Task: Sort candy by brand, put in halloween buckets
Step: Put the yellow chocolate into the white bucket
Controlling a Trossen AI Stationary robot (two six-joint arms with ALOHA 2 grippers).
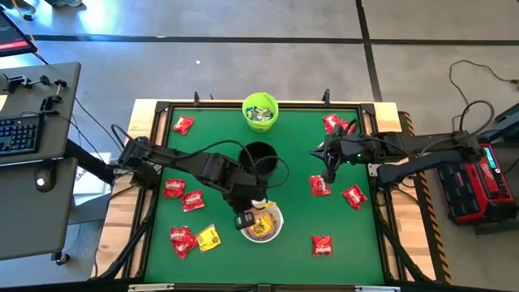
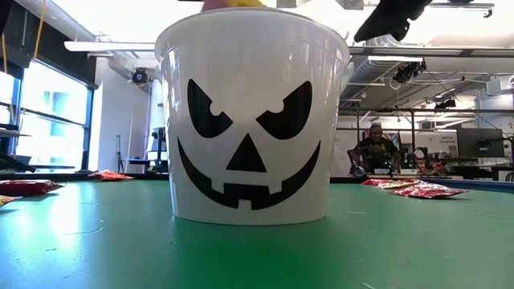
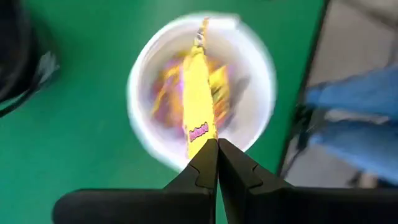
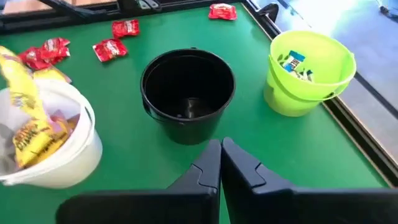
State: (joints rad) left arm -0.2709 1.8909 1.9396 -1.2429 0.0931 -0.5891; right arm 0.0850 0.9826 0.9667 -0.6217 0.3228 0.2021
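Centrally in the high view, the left gripper (image 1: 258, 208) is clamped on a yellow candy packet (image 3: 198, 99) over the white bucket (image 1: 276, 230). The right gripper (image 1: 328, 173), at the right, has its fingers together and holds nothing. The black bucket (image 1: 261, 160) and the lime bucket (image 1: 260, 111) stand on the green table (image 1: 292, 259), where red packets (image 1: 321, 244) lie scattered. Grey floor surrounds it; a person (image 2: 374, 149) sits far behind.

A keyboard (image 1: 18, 134) sits on the grey desk (image 1: 49, 195); a person (image 2: 374, 149) sits beyond the table.
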